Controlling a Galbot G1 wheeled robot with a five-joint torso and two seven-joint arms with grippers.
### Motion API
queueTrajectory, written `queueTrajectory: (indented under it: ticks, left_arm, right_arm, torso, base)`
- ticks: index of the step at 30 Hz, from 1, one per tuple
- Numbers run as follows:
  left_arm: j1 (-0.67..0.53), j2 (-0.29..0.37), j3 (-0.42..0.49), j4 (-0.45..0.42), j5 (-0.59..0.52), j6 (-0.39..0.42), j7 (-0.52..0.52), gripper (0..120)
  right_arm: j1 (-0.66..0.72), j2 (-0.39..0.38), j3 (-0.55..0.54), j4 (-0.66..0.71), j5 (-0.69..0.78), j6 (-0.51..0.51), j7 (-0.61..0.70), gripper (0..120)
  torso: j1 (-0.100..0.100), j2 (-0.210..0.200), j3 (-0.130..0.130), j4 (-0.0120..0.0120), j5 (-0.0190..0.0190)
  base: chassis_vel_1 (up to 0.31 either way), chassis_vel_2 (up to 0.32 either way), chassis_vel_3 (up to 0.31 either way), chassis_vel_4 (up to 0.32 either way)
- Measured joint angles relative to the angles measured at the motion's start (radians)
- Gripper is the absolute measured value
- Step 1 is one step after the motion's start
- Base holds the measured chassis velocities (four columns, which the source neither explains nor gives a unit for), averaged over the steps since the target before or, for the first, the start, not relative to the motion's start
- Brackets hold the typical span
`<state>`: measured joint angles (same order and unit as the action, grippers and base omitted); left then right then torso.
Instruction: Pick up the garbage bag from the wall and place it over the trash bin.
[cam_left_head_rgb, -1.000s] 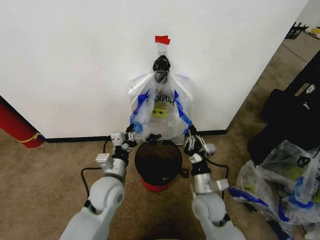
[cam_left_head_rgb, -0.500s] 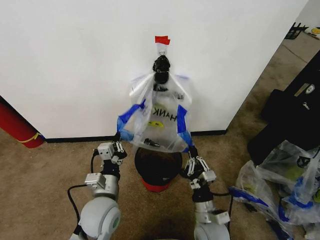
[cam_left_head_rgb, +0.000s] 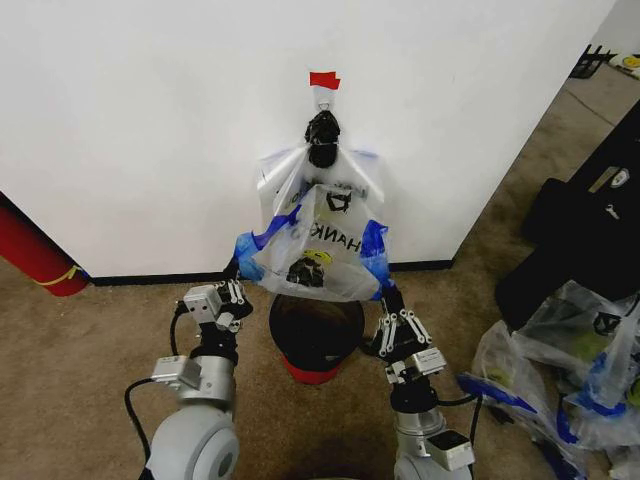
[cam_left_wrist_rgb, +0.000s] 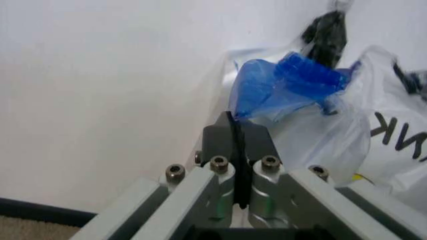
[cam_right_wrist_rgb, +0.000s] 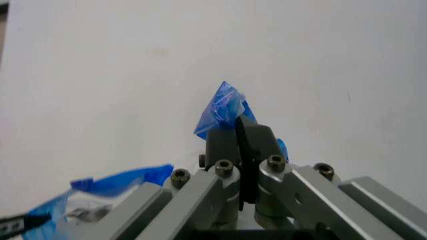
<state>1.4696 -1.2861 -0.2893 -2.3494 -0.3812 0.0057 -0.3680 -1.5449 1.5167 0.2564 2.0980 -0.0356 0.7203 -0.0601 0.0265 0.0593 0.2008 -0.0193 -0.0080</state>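
A big red cylinder with a yellow band (cam_left_head_rgb: 35, 255) leaned at the foot of the wall (cam_left_head_rgb: 150, 130) far to the robot's left, and a heap of stuffed clear bags with blue ties (cam_left_head_rgb: 560, 370) lay on the carpet (cam_left_head_rgb: 90, 340) to its right, beside dark cases (cam_left_head_rgb: 585, 235); none of these stood between the arms and the work. On the wall a red tape strip (cam_left_head_rgb: 324, 79) sat just above a small metal hook (cam_left_head_rgb: 324, 97), with a black clump (cam_left_head_rgb: 322, 138) hanging from it and a second clear bag flat against the wall behind.

The garbage bag (cam_left_head_rgb: 315, 250) hung in the air in front of the wall, directly above the trash bin (cam_left_head_rgb: 316, 335), whose black rim and dark inside faced up. Its blue-banded rim was spread wide between the two arms, the film see-through, with black lettering and a yellow smiley low on the front.

The left end effector (cam_left_head_rgb: 238, 270) was clenched on the bag's left blue band; the left wrist view showed its fingers (cam_left_wrist_rgb: 235, 145) pressed together on bunched blue plastic. The right end effector (cam_left_head_rgb: 386, 292) was likewise clamped on the right blue band, apparently by a thin fold of it (cam_right_wrist_rgb: 223, 107).
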Motion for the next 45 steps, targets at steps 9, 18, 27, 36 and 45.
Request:
queueTrajectory:
  ticks: [9,18,27,36,45]
  left_arm:
    - [0.011,0.006,-0.003,-0.034,-0.007,0.016,0.0,0]
    - [0.002,0.003,-0.005,0.069,-0.001,-0.008,-0.005,0]
    - [0.005,0.005,0.005,0.134,0.0,-0.022,-0.009,0]
    - [0.01,0.0,0.039,0.166,-0.001,-0.025,0.005,0]
    - [-0.042,0.095,0.051,0.235,0.094,-0.069,0.065,0]
  right_arm:
    - [0.018,0.005,-0.004,0.038,-0.001,-0.015,-0.005,0]
    - [0.054,0.011,0.001,-0.104,-0.04,0.019,-0.003,0]
    - [0.083,0.011,0.006,-0.196,-0.071,0.041,-0.001,0]
    - [0.157,0.003,0.153,-0.332,-0.074,0.099,-0.06,0]
    - [0.163,-0.061,0.131,-0.379,-0.004,0.078,-0.153,0]
  torso:
    - [0.0,0.0,0.0,0.0,0.0]
    - [0.0,0.0,0.0,0.0,-0.0001]
    - [0.0,0.0,0.0,0.0,-0.0001]
    - [0.0,0.0,0.0,-0.0001,0.0005]
    - [0.0,0.0,0.0,0.0001,0.0]
  base:
    - [0.0,0.0,0.0,0.0]
    - [0.0,0.0,0.0,0.0]
    - [0.0,0.0,0.0,0.0]
    - [0.0,0.0,0.0,0.0]
    - [0.0,0.0,0.0,0.0]
